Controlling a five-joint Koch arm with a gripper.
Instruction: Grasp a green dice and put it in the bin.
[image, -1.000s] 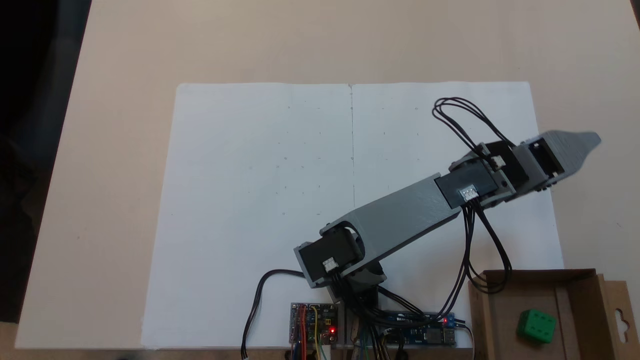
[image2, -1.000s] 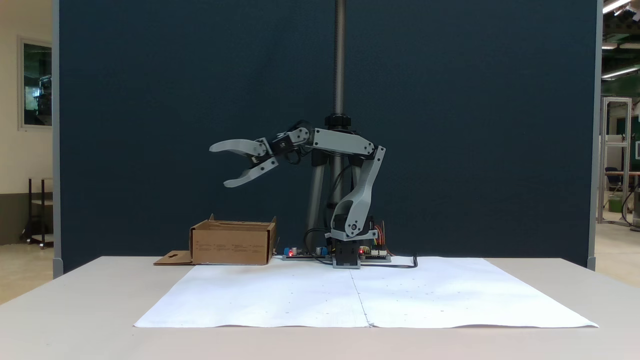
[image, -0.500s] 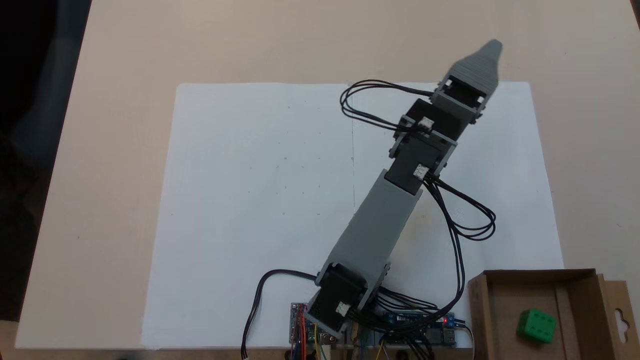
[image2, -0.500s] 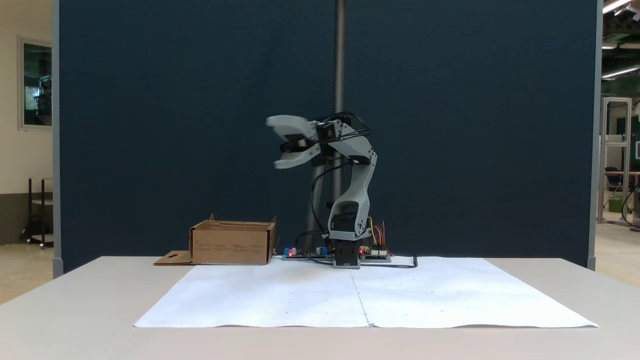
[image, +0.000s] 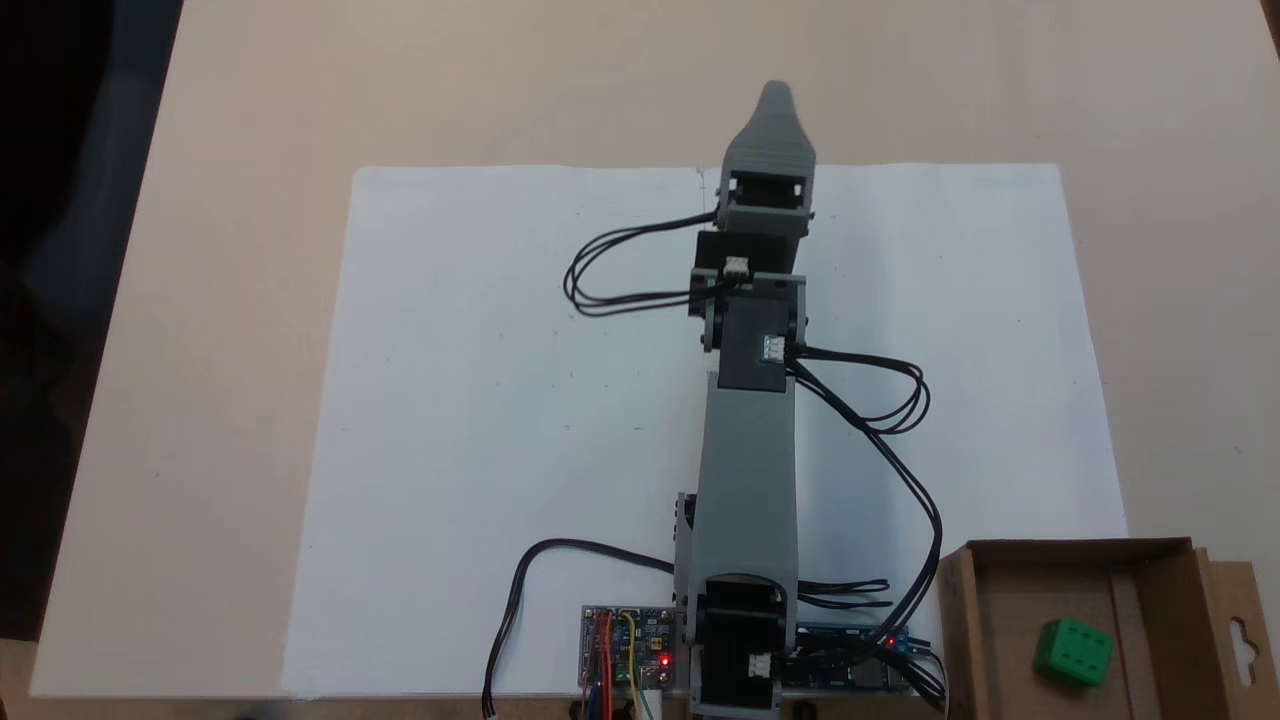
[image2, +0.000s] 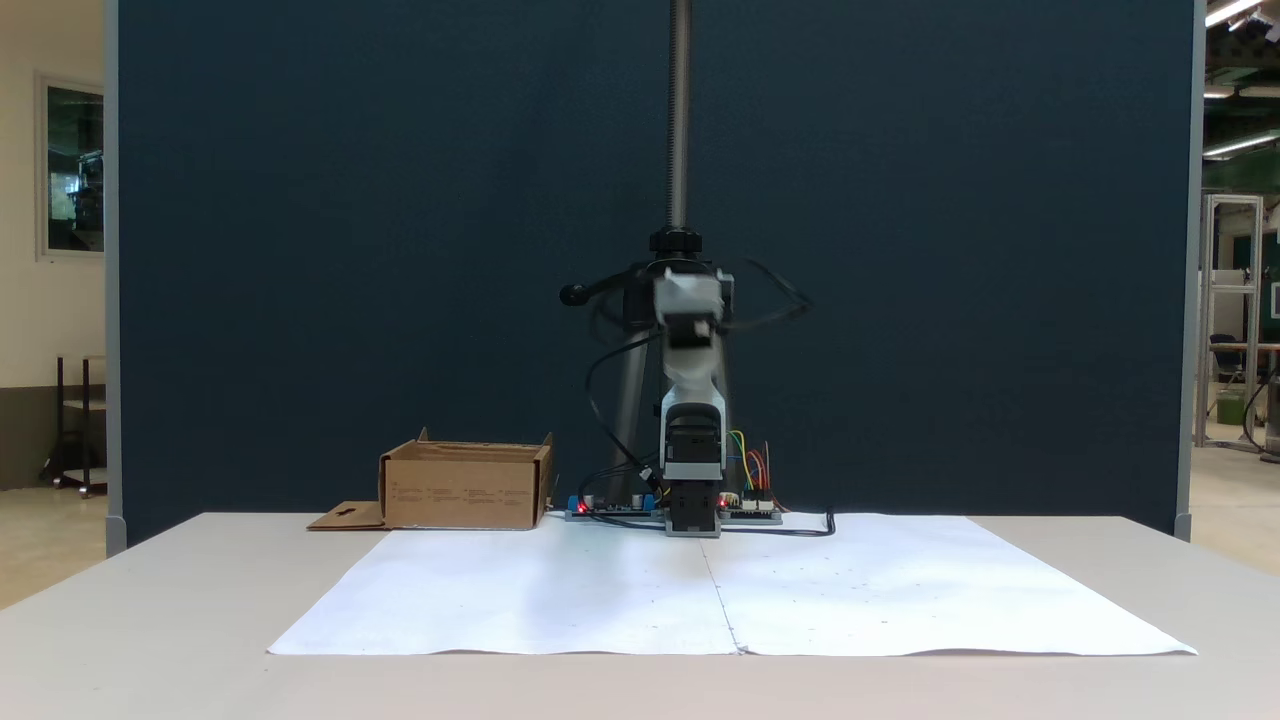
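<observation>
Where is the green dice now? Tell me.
The green dice lies inside the bin, at the lower right of a fixed view from above, right of the arm's base.

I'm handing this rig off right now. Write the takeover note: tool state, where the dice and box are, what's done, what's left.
Tool: raised above the far edge of the white paper, holding nothing; its jaws stack in the top-down view and blur in the front view, so open or shut is unclear.
Green dice: lying inside the cardboard box.
Done: dice is in the box.
Left: nothing but parking the arm.
</observation>
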